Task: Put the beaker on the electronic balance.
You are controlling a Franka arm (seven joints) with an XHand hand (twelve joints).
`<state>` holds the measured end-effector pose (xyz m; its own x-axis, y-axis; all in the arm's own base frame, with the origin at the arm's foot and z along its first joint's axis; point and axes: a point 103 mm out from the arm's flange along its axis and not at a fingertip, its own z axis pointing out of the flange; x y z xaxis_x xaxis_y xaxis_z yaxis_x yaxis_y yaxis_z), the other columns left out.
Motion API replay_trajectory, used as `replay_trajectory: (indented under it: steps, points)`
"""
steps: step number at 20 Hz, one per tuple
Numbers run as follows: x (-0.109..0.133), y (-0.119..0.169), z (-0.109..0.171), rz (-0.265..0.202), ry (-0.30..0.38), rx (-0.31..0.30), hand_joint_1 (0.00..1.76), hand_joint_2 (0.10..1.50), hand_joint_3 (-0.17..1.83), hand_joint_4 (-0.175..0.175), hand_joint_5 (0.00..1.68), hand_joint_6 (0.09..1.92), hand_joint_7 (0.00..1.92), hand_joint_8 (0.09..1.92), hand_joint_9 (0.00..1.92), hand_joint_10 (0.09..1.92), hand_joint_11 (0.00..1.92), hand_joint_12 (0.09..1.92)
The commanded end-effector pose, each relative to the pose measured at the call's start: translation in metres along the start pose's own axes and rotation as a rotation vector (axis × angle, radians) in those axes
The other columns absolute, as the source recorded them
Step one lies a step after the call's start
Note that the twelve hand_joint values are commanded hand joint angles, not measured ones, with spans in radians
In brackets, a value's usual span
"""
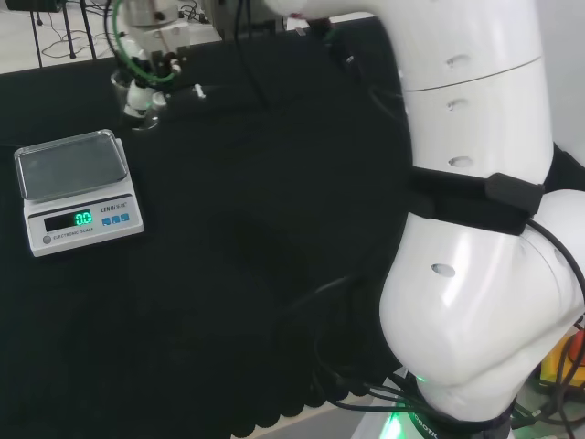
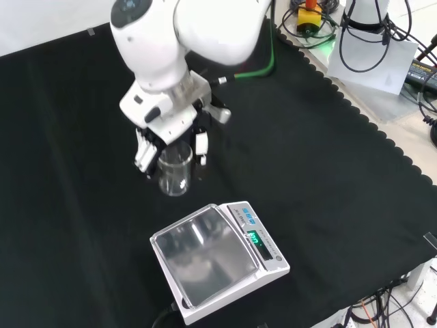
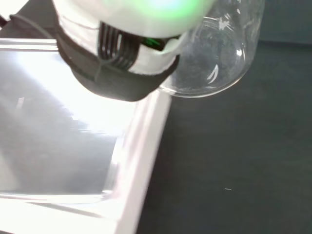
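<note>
Nearest in the front view sits the electronic balance (image 2: pixel 218 260), its steel pan (image 2: pixel 201 254) bare and its lit display on the right-hand side. Just beyond its far-left corner, the clear beaker (image 2: pixel 175 169) hangs upright in the hand (image 2: pixel 171 140), whose fingers are curled round the glass from both sides. From the wrist view, the beaker's rounded base (image 3: pixel 214 68) appears clear of the black cloth and lies just outside the balance's white rim (image 3: pixel 144 156), not yet over the pan.

So the move turns on one short shift: toward the camera and slightly right in the front view, across that rim, then down. The beaker's long axis is vertical, which suits a flat landing. Room is generous; the desk (image 2: pixel 328 178) around the balance is open cloth. Farther off, the arm's white links (image 2: pixel 184 34) rise over the hand.
</note>
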<state>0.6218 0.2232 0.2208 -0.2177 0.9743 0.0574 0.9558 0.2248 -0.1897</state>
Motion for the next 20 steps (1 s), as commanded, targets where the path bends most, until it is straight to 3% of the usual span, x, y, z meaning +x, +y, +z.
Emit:
replay_trajectory:
  steps: [1,8,12,13,16,20]
  points:
    - [0.075,0.018,0.030,-0.100,-0.030,0.077,1.18,0.80,0.88,0.003,0.84,1.44,0.82,1.62,1.10,1.34,1.23,1.06]
    - [0.103,0.039,0.048,-0.126,-0.034,0.103,1.18,0.80,0.88,0.004,0.84,1.44,0.82,1.62,1.10,1.34,1.23,1.06]
    - [0.104,0.045,0.058,-0.126,-0.036,0.122,1.18,0.80,0.88,0.004,0.84,1.43,0.82,1.62,1.10,1.34,1.23,1.06]
    - [0.091,0.040,0.062,0.053,-0.214,0.250,1.18,0.80,0.88,0.004,0.84,1.43,0.82,1.62,1.10,1.33,1.23,1.06]
    - [0.113,0.056,0.065,-0.059,-0.135,0.190,1.18,0.80,0.88,0.004,0.84,1.43,0.82,1.62,1.10,1.33,1.23,1.06]
    - [0.138,0.077,0.069,-0.116,-0.057,0.160,1.19,0.80,0.88,0.003,0.84,1.43,0.83,1.61,1.10,1.33,1.23,1.05]
